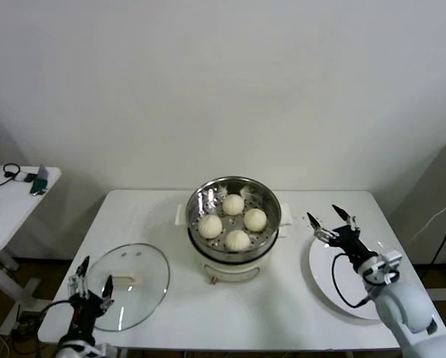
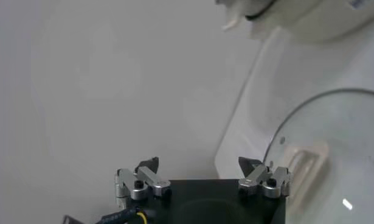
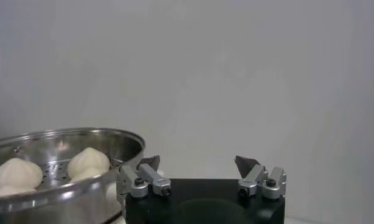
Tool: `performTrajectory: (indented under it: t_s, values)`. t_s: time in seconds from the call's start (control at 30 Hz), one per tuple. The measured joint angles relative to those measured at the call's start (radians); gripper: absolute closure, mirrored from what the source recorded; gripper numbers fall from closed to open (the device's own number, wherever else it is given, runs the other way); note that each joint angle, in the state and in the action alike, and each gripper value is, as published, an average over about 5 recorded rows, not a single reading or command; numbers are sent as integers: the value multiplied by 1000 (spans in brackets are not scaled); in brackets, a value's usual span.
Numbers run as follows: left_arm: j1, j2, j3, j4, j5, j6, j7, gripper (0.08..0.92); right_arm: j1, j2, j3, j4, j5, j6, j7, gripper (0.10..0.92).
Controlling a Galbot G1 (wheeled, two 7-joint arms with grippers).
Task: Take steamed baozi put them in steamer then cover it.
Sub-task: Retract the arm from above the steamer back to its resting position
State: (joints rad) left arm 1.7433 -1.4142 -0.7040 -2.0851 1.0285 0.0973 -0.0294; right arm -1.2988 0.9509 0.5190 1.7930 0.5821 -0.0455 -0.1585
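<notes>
The left gripper hovers at the tabletop's front-left corner with its jaws spread and nothing in them, just beside the cover, which lies flat near the front-left edge. In the middle of the tabletop the steamer already carries all four steamed baozi. Over the white plate by the right edge, the right gripper is released too, holding nothing. Covering is what remains, I judge. The glass could slip from a shallow pinch on its bar handle, or land off-centre on the rim and slide off.
</notes>
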Motion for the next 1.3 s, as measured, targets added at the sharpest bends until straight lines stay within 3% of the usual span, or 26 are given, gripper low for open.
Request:
performTrajectory:
  t_s: [0.27, 0.53, 1.3]
  values:
    - [-27, -6, 44, 81, 175, -11, -53, 177, -85, 53, 57, -6, -69, 28, -16, 203]
    - [-86, -12, 51, 188, 271, -33, -51, 177, -126, 85, 90, -18, -135, 52, -33, 203]
    - [-253, 2, 39, 380, 340, -69, -79, 177, -181, 154, 111, -48, -223, 95, -66, 203]
